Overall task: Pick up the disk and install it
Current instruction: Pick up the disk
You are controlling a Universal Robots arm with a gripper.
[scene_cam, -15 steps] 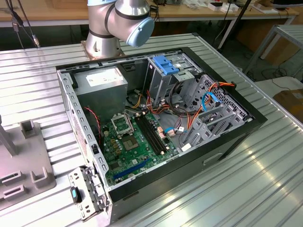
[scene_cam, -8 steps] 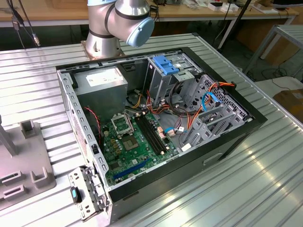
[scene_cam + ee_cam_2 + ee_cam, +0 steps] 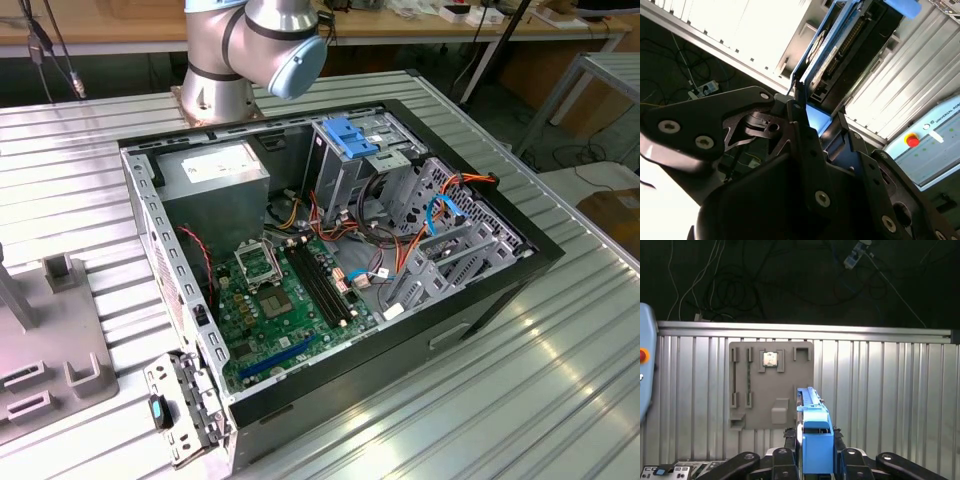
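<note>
1. Arm (image 3: 215,50), exterior view: silver joint housing with a blue end cap (image 3: 297,62), standing upright on its base.
2. Gripper (image 3: 815,436), first wrist view: two black fingers (image 3: 788,435) pressed against opposite faces of the disk (image 3: 810,402), gripped edge-on between them.
3. Gripper (image 3: 817,112), second wrist view: screwed black linkage plates (image 3: 705,125) behind the fingertips; disk (image 3: 840,45) clamped at its near end and projecting beyond the tips.
</note>
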